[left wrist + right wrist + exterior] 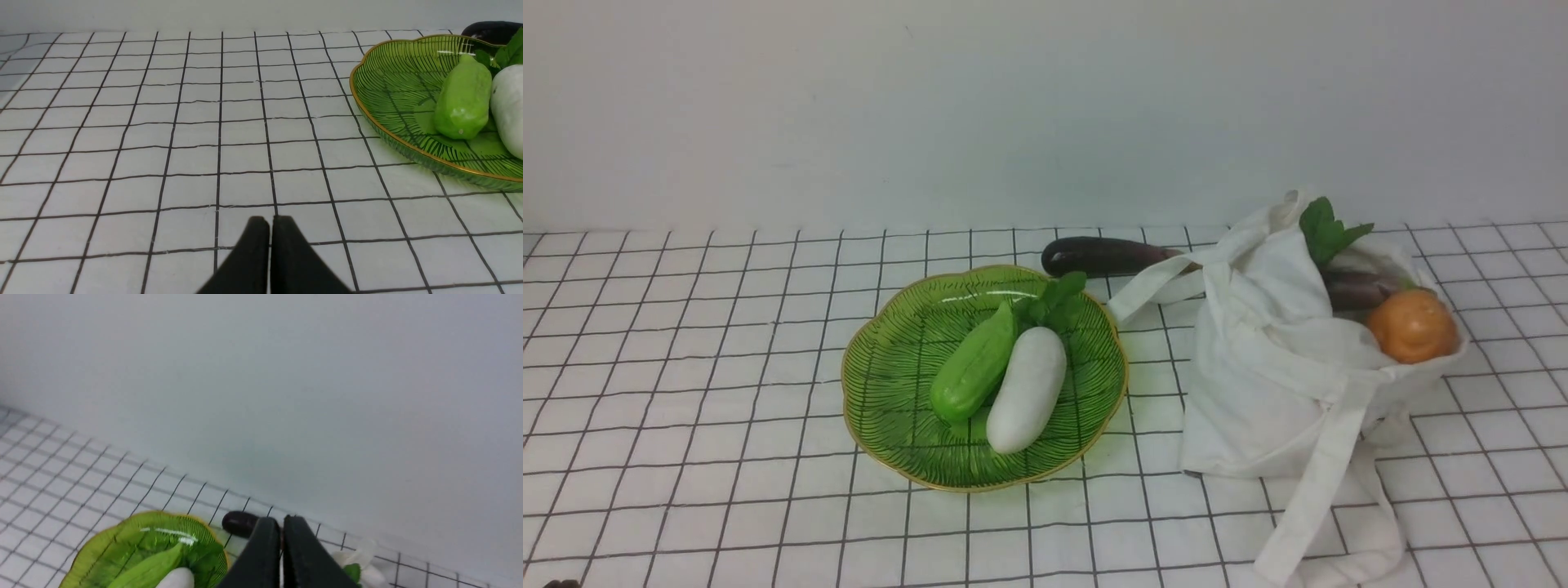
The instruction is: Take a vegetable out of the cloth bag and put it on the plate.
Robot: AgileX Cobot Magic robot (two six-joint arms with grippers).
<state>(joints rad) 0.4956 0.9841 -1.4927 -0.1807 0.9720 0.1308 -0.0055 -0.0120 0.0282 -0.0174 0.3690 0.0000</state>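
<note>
The white radish [1029, 388] with green leaves lies on the green gold-rimmed plate [890, 384], beside a light green cucumber [974, 367]. The radish also shows in the left wrist view [508, 106] and the right wrist view [175, 578]. The off-white cloth bag [1274, 359] stands right of the plate. My left gripper [269, 220] is shut and empty, low over the grid cloth, left of the plate [392, 81]. My right gripper [282, 522] is shut and empty, raised above the plate [102, 555] and bag. Neither gripper shows in the front view.
A dark purple eggplant [1107, 255] lies on the cloth behind the plate. The bag holds an orange pumpkin [1413, 325], another eggplant [1360, 287] and green leaves [1327, 229]. Long bag straps [1315, 498] trail toward the front edge. A wall stands close behind.
</note>
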